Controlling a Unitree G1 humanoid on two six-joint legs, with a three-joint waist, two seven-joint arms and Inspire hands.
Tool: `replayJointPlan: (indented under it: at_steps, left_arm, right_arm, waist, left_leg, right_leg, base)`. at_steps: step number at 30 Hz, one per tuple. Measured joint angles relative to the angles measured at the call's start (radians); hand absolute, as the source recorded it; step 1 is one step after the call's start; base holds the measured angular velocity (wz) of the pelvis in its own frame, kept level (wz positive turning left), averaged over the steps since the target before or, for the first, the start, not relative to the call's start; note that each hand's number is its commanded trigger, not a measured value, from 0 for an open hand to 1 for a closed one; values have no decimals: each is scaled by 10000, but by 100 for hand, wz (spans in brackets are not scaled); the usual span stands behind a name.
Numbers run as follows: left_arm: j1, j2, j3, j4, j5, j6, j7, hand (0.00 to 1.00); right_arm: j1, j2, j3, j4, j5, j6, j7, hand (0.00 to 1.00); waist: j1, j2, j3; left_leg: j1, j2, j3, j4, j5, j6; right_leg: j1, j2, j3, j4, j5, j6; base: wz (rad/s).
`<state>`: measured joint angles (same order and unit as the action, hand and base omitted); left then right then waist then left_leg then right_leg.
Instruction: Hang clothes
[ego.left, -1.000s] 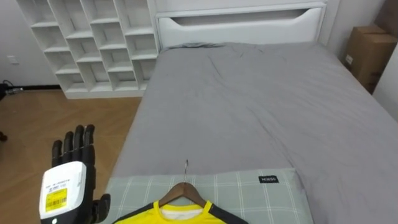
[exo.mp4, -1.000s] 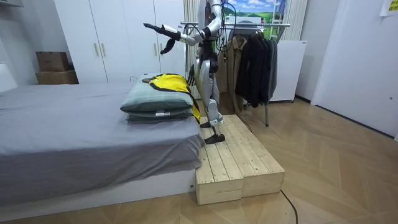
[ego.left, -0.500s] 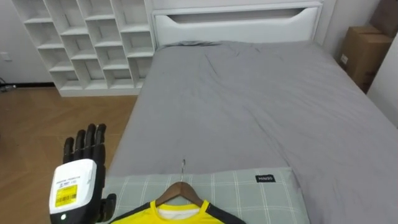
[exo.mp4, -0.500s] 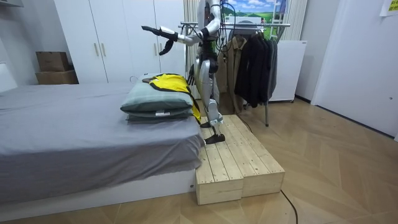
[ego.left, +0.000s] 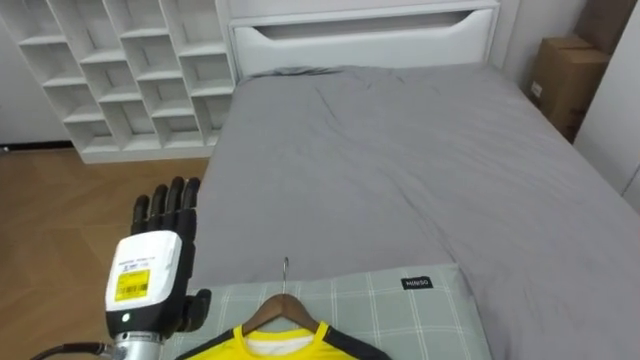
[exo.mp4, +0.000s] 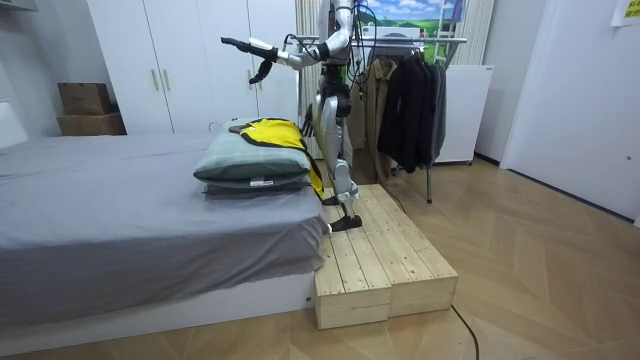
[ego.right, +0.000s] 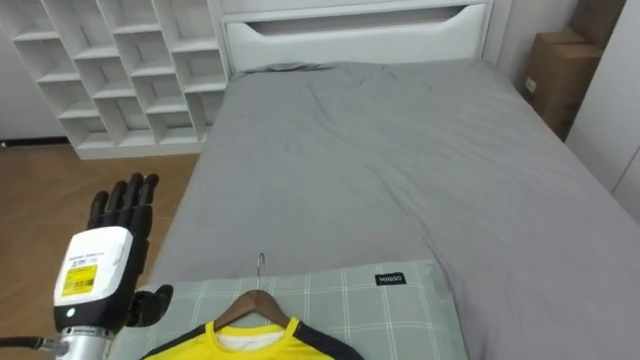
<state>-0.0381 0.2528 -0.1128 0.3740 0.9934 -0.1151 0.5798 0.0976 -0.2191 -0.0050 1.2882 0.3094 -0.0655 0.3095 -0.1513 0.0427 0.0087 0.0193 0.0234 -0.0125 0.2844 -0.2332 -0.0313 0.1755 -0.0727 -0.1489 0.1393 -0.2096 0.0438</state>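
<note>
The robot's left hand (ego.left: 148, 288), fingers straight and held together, hovers just left of the yellow shirt's (ego.left: 225, 350) wooden hanger (ego.left: 283, 304), its hook pointing toward the headboard (ego.left: 360, 42).

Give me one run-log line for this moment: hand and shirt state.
left robot hand: open, empty, raised | yellow shirt: on wooden hanger, lying on checked pillow | hanging: not yet done
</note>
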Motion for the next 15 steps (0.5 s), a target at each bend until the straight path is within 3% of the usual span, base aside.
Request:
replayJointPlan:
  at_steps: [6, 15]
  left_arm:
    - [-170, 1, -472, 1, -26, -11, -544, 0]
    - [-236, -13, -486, 145, -595, -3, -1125, 0]
  right_arm:
    - [4, 3, -121, -7, 7, 5, 94, 0]
    - [-2, 12, -176, -74, -3, 10, 82, 0]
  waist:
    - [-123, 25, 11]
    - [-346, 32, 7]
  left_leg:
    - [33, 9, 63, -1, 0, 0]
    - [8, 18, 71, -6, -1, 1]
  right_leg:
    - [-6, 1, 86, 4, 3, 1]
    - [-76, 1, 89, 78, 4, 2]
  base:
    - [-3]
    - [0]
